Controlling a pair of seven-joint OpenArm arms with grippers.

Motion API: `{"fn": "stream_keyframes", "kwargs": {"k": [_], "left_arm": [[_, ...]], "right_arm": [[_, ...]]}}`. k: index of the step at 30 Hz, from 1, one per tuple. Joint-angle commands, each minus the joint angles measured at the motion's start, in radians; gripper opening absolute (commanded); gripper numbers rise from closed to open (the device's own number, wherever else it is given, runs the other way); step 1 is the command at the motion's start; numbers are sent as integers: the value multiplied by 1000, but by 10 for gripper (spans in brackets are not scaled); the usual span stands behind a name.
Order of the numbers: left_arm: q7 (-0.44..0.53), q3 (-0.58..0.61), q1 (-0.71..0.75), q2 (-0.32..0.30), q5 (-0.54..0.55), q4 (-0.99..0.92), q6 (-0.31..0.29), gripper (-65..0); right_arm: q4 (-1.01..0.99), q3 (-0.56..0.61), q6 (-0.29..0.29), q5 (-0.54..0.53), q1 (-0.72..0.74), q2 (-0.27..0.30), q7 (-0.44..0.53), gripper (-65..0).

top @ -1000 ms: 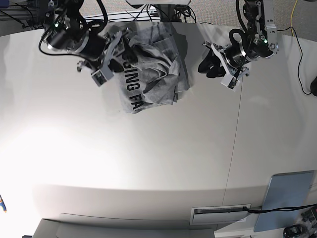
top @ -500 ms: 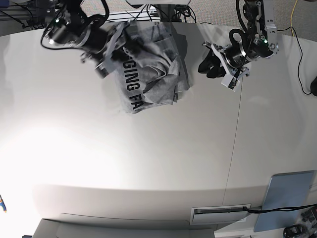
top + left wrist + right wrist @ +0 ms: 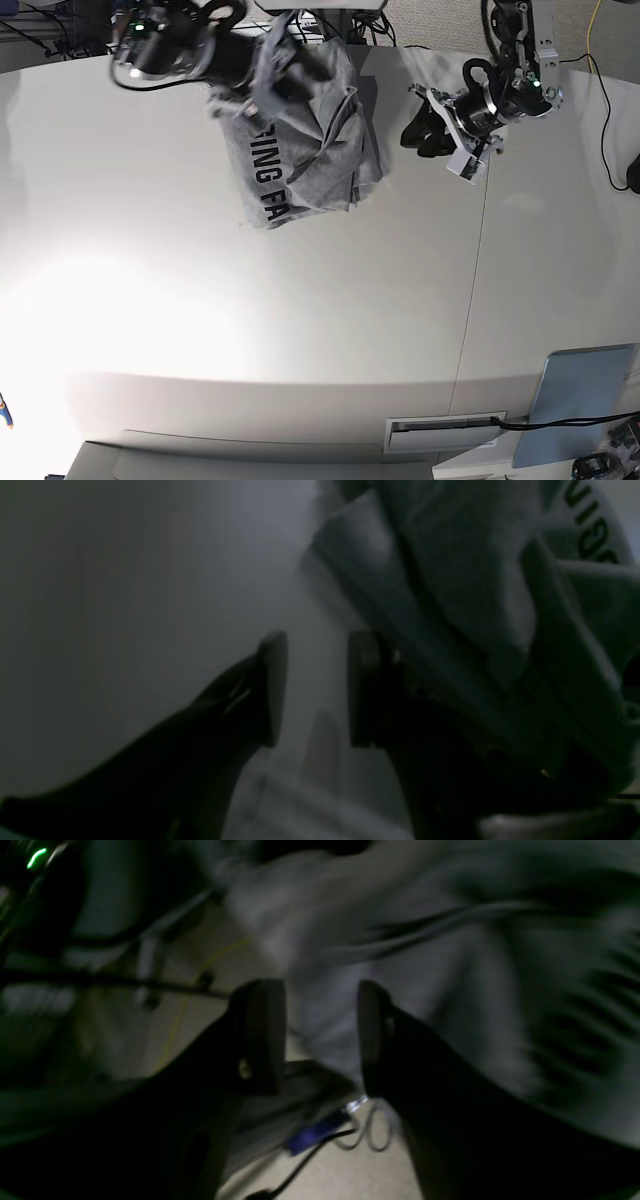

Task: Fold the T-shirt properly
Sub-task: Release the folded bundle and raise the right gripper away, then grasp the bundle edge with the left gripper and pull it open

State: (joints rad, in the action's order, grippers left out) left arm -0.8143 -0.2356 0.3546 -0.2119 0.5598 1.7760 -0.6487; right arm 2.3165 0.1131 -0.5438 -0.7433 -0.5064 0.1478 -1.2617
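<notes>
T-shirt [image 3: 300, 140] sits bunched near the tabletop's [image 3: 330, 320] far edge, lettering half buried. Right gripper [image 3: 320, 1035] hovers over its far side, jaws apart with cloth between, though a grip isn't clear. Left gripper [image 3: 315, 690] waits beside it, partly open, empty.

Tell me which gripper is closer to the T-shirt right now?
Right. The right gripper is at the T-shirt, on its far bunched edge; whether it grips the cloth is unclear. The left gripper hangs off the shirt's side, over bare table.
</notes>
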Motion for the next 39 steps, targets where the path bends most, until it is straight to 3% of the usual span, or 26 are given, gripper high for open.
{"fn": "stream_keyframes", "kwargs": {"k": [1,3,7,12,16,19,23,26,35,39], "left_arm": [[19,-3,-3,-6,44,18,-12,-435],[20,-3,-3,-6,89,18,-49,-435],[22,-2,-3,-6,153,23,-49,-434],[22,10,-26,-4,151,58,-49,-434],[18,99,-86,-4,150,79,-49,-434],[18,222,-140,-4,85,79,-49,-434],[18,371,-205,-4,-29,79,48,-434],[23,441,-240,-4,-78,79,79,-434],[84,624,-274,-4,-305,74,253,-434],[127,686,-274,-4,-417,71,376,-435]], "right_arm": [[20,-30,-2,-13,9,2,27,-419],[20,-91,-2,10,21,2,32,-419],[20,-191,-2,48,41,2,42,-419],[20,-303,-2,121,43,2,62,-419],[19,-391,7,175,43,2,62,-419],[19,-463,39,215,38,2,65,-419],[19,-556,43,217,24,2,65,-419],[19,-597,44,216,14,2,65,-419],[19,-605,44,212,2,0,66,-419],[19,-605,44,213,2,-7,64,-419]]}}
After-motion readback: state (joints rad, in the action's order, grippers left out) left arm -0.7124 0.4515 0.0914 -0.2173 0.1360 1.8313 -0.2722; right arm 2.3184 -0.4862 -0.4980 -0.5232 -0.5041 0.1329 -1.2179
